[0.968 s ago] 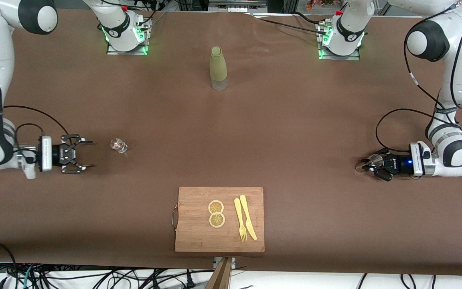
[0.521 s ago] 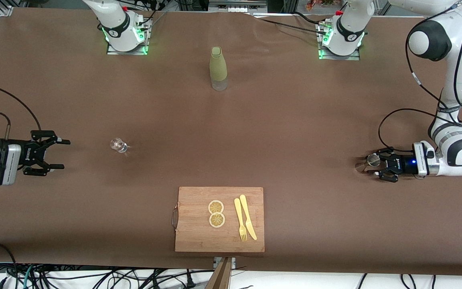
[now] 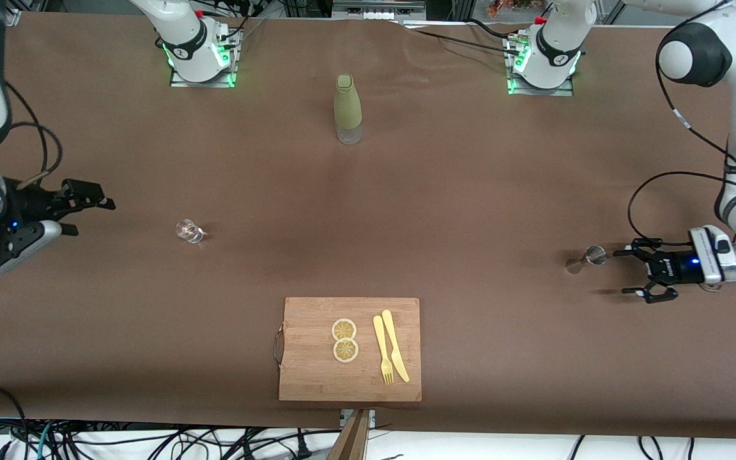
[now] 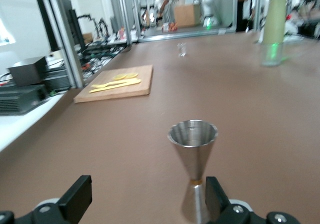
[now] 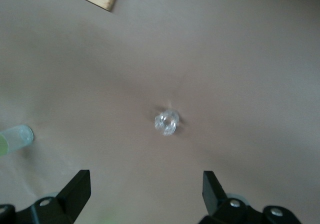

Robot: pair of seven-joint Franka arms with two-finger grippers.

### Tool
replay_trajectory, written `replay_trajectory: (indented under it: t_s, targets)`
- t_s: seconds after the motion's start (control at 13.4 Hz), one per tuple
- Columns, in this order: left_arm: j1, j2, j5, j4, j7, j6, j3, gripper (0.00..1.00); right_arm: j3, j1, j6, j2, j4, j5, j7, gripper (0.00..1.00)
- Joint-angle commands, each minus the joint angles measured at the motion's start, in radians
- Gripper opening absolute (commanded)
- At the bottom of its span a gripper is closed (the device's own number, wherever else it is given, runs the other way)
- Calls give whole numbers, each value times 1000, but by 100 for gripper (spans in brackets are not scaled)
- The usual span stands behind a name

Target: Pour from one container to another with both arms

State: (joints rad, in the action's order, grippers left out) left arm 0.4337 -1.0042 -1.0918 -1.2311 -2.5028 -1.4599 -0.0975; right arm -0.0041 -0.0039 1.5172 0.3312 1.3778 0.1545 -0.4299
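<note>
No words, numbers, labels or brand marks can be read anywhere, except a small brand mark on the left gripper. The small markings on the arm bases are too tiny to make out.

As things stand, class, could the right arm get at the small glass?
Probably yes: the right gripper is open, the glass stands alone on bare table toward that arm's end, and nothing lies between them.
</note>
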Motion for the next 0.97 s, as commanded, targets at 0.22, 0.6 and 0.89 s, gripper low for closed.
replay_trajectory:
  t_s: [0.22,0.6,0.89]
  targets:
    - [-15,188,193,-25,133,-112,-8,100,13,39,-91,-196,130,-182,238,99]
    - [-47,298,335,-21,313,-131,-7,100,-19,41,-46,-303,150,-286,235,99]
    - [-75,398,462,-21,517,-148,4,100,-22,41,-52,-310,165,-285,269,99]
